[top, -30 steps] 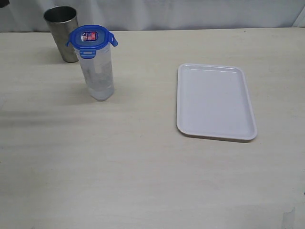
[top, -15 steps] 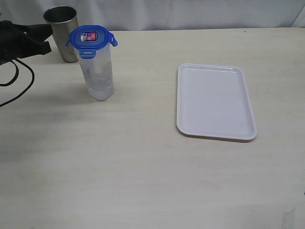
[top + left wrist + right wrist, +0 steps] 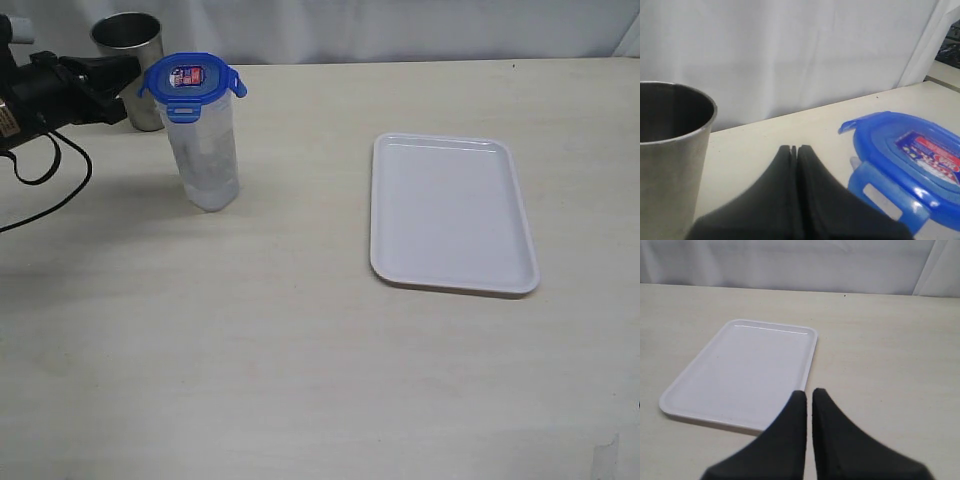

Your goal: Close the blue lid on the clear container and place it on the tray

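Observation:
The clear container point(image 3: 205, 150) stands upright at the table's left, with the blue lid point(image 3: 191, 78) resting on top, its flaps sticking out. My left gripper point(image 3: 132, 68) comes in from the left edge, shut and empty, its tip just left of the lid at lid height. In the left wrist view that gripper point(image 3: 794, 148) has its fingers pressed together beside the blue lid point(image 3: 910, 160). The white tray point(image 3: 450, 212) lies flat to the right. My right gripper point(image 3: 809, 392) is shut and empty, held well short of the tray point(image 3: 745, 370), above the table; it is outside the exterior view.
A grey metal cup point(image 3: 133, 65) stands behind my left gripper, close to the container, and appears large in the left wrist view as well point(image 3: 670, 150). A black cable point(image 3: 45, 190) trails from the left arm over the table. A white curtain backs the table.
My left arm has entered from the left edge and moved right toward the lid. The container, lid and tray have not moved.

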### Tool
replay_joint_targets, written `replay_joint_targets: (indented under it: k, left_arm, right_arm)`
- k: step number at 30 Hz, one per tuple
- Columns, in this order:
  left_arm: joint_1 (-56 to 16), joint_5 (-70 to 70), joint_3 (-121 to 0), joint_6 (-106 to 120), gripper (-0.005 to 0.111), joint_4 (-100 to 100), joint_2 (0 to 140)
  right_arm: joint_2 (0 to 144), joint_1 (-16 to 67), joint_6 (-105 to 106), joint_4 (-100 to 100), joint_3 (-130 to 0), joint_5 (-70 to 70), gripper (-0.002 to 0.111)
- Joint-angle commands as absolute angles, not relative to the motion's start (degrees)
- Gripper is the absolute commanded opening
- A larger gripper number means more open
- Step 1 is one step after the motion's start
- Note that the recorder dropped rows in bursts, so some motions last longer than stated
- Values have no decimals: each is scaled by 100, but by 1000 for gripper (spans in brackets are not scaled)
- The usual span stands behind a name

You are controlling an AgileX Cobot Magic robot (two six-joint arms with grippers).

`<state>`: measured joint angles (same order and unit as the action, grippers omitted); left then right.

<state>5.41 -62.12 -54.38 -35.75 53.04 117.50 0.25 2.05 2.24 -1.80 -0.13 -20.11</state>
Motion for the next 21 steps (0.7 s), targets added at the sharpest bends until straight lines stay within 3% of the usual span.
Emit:
replay_joint_targets:
  k: [1,11,21]
  left_arm:
    - [525,-6408,-5480,-3575,0,5327,11768]
    - [525,-6421,-5480,-3600,0,5534,11773]
    - [525,-6421,-5480,-3600,0,5436,11773]
  right_arm:
    - [0,215,232,-393,0,-1077,4]
    - [0,215,-416,1357,0,1934,4]
    - [388,215,-591,1382,-389,2283,4]
